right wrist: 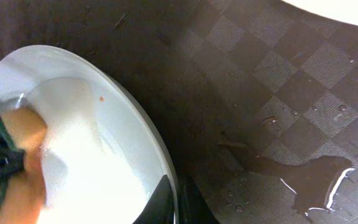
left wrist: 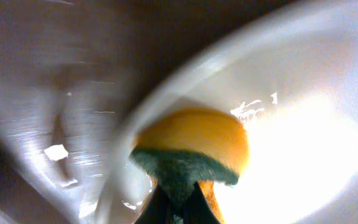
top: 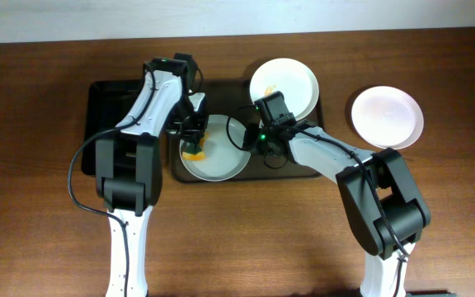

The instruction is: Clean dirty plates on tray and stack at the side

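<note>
A pale blue-grey plate [top: 219, 158] lies at the front left of the dark brown tray [top: 303, 172]. My left gripper [top: 193, 142] is shut on a yellow sponge with a green pad [left wrist: 191, 143], which is pressed into the plate's [left wrist: 303, 124] left side. From the right, my right gripper [top: 251, 142] is shut on this plate's rim [right wrist: 129, 124], one finger inside and one outside. A white plate with an orange smear [top: 284, 85] sits at the tray's back right. Another white plate [top: 387, 116] rests on the table, right of the tray.
A smaller black tray [top: 105, 103] lies left of the brown one, under the left arm. In the right wrist view a water puddle [right wrist: 309, 180] sits on the tray's [right wrist: 260, 87] checkered floor. Bare wooden table [top: 246, 239] stretches in front.
</note>
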Controlling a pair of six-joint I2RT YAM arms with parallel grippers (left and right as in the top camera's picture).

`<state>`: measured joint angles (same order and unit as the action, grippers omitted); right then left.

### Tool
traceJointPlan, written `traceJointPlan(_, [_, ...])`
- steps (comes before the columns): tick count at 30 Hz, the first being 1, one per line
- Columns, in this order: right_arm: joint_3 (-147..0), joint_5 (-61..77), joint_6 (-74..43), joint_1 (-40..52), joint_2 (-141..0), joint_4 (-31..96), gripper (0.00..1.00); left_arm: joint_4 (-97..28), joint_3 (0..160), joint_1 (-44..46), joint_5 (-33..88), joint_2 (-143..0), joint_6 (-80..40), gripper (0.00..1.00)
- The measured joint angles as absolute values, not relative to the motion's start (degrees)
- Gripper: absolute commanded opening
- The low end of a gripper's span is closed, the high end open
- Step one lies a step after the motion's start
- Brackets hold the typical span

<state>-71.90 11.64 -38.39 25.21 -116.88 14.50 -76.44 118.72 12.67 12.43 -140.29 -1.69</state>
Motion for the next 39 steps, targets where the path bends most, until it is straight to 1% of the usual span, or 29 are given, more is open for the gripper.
traceJointPlan(2, [-71.9,11.42,-38.33,25.15,-116.88,14.52,0.04,-76.71,118.15,12.21,20.82,-140.86,3.44,0.01])
traceJointPlan(5, [-71.9,10.79,-38.44,24.99,-116.88,14.52,0.04,-74.02,117.6,13.13,29.28,-141.69,6.66,0.01])
traceJointPlan(9, [-71.9,9.74,-38.81,24.51,-116.88,14.48,0.04,-67.55,117.14,14.33,35.75,-142.32,7.97,0.01])
traceJointPlan(12, [-71.92,9.43,-39.03,24.4,-116.88,14.46,0.04,-61.32,116.88,14.61,37.69,-142.54,6.79,0.01])
traceJointPlan(16, [-71.96,9.1,-39.0,24.43,-116.88,14.44,0.04,-52.88,116.84,14.61,35.97,-142.69,1.19,0.01])
traceJointPlan(19, [-71.96,9.06,-38.96,24.43,-116.88,14.35,0.04,-51.42,117.21,14.61,32.75,-142.69,-2.68,0.01])
traceJointPlan(22, [-71.96,9.04,-38.83,24.43,-116.88,14.35,0.04,-54.41,119.15,14.46,27.94,-142.69,-4.16,0.01])
traceJointPlan(28, [-72.03,9.1,-38.59,24.43,-116.88,14.41,0.04,-70.39,127.2,12.53,9.82,-143.06,-5.26,0.01])
traceJointPlan(32, [-72.23,9.1,-38.57,24.43,-116.88,15.57,0.04,-79.09,135.17,12.38,2.11,-143.13,-5.32,0.01])
traceJointPlan(36, [-72.44,9.37,-38.48,24.43,-116.88,16.62,0.04,-86.94,146.41,12.12,-0.49,-143.2,-5.48,0.01])
traceJointPlan(39, [-72.73,11.64,-36.36,24.4,-116.86,17.61,0.04,-89.84,154.26,12.03,0.1,-143.15,-5.48,0.01])
